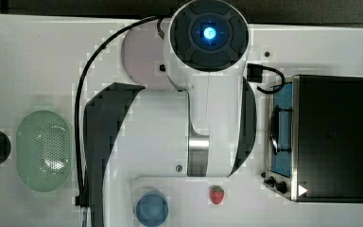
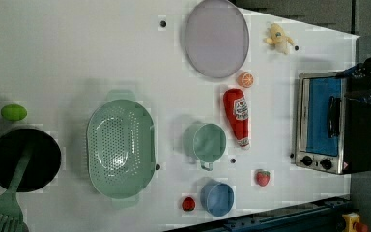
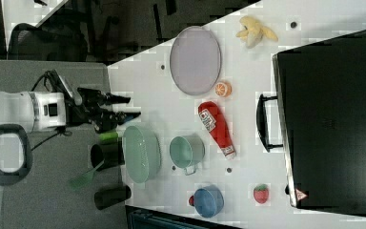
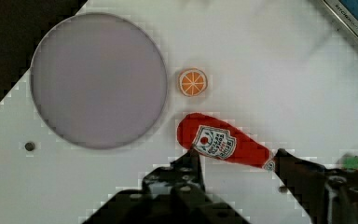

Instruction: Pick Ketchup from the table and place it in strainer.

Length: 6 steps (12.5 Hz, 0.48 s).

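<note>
Lying flat on the table (image 4: 270, 70), the Ketchup (image 4: 223, 145) spans the spread-apart gripper (image 4: 237, 163) fingers (image 4: 193, 161) at lower centre; orange slice (image 4: 193, 82) and plate (image 4: 98, 79) sit above.

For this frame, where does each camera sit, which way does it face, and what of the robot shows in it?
Top view: overhead, looking straight down; the arm's links cover the table's middle, strainer beside them.
Left view: high, looking down on the table; Ketchup beside the teal cup.
Right view: high, opposite side; arm and gripper reach in.
Wrist view: on the wrist, looking down past open fingers at Ketchup.
Left and right views share Ketchup, strainer, grey plate.
</note>
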{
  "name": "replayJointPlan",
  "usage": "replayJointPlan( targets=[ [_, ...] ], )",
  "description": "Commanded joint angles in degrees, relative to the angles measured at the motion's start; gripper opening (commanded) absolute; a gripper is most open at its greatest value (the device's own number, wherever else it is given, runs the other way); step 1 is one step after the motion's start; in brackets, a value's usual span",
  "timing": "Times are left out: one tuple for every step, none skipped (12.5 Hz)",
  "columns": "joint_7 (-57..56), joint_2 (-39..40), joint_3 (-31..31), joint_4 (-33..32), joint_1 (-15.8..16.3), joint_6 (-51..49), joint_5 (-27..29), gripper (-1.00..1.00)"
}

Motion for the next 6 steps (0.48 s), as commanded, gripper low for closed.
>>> replayJointPlan(
  targets=[
    [-2.11, -13.69, 1.47, -6.40, -6.53, -9.30, 1.61, 0.59],
    [-2.17, -13.69, 1.47, -6.62, -6.53, -9.29, 1.61, 0.80],
    [-2.43, -13.65, 1.49, -7.04, -6.50, -9.29, 1.62, 0.99],
    [-3.30, -13.54, 1.61, -7.71, -6.44, -9.21, 1.62, 1.00],
    [-4.76, -13.32, 1.90, -8.54, -6.38, -8.91, 1.63, 1.00],
    [-6.52, -12.97, 2.31, -9.49, -6.30, -7.97, 1.63, 1.00]
  ],
)
